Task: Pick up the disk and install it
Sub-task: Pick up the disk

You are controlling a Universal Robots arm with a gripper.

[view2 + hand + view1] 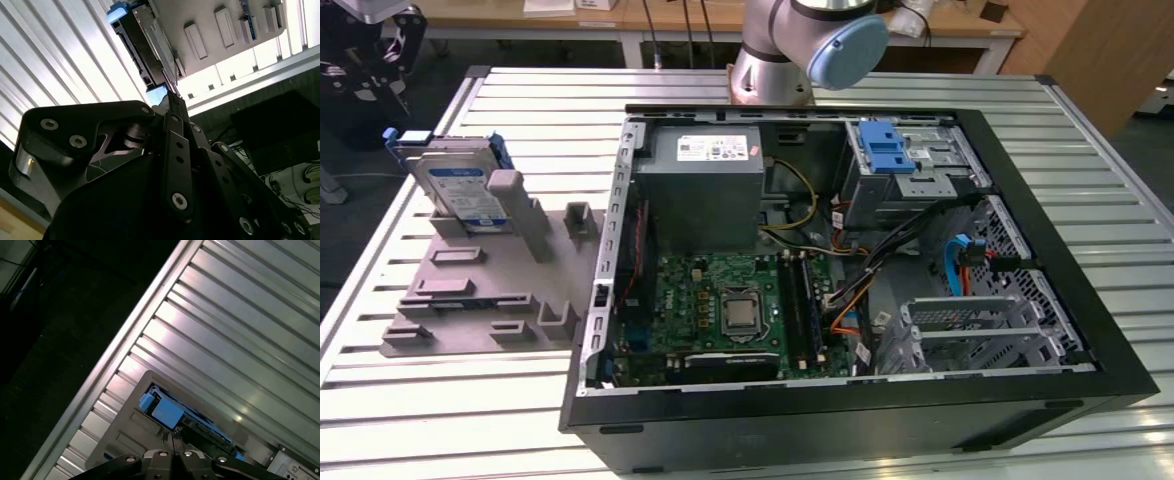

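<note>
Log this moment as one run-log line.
disk: upright in grey holder, exterior view's left, not picked up | pincer: shut, empty, aimed at disk | computer case: open, disk not installed

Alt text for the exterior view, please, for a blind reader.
The disk stands on edge in a grey holder on a slatted metal table, at the exterior view's left of an open computer case. A robot arm rises beyond it.

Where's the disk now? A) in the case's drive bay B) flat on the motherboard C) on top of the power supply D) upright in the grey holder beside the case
D: the disk stands upright in the grey holder at the exterior view's left, outside the computer case.
</note>
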